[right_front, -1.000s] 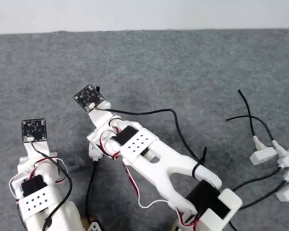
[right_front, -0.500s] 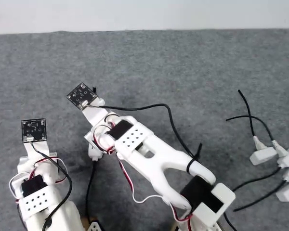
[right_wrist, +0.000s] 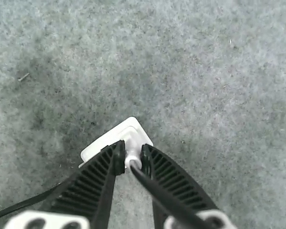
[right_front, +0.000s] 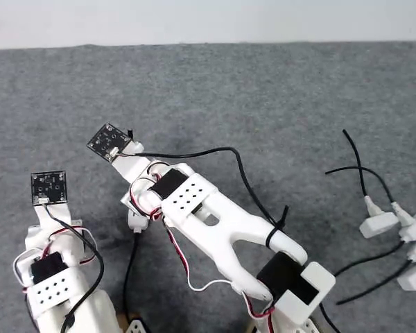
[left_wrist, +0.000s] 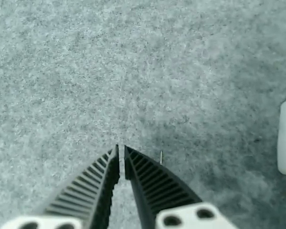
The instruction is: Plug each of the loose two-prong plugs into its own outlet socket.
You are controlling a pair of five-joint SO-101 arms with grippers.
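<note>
small white two-prong plug (right_wrist: 129, 135) on a black cable (right_wrist: 159, 191), partly hidden, pinched between the right gripper's (right_wrist: 129, 155) ribbed jaws, on or just above grey carpet (right_wrist: 205, 71), cannot tell which; left gripper (left_wrist: 121, 153) jaws pressed nearly together, empty; other white plugs (right_front: 378, 225) cut off at the carpet's edge

The left arm (right_front: 52, 281) sits folded at the near left corner of the grey, carpet-like table (right_front: 277, 90), its wrist camera board (right_front: 48, 187) facing up. The right arm (right_front: 215, 225) stretches slantwise from the near edge toward it, and a black cord (right_front: 130, 270) trails from under its wrist. White plugs (right_front: 378, 224) on black wires (right_front: 360, 170) cluster at the right edge.
</note>
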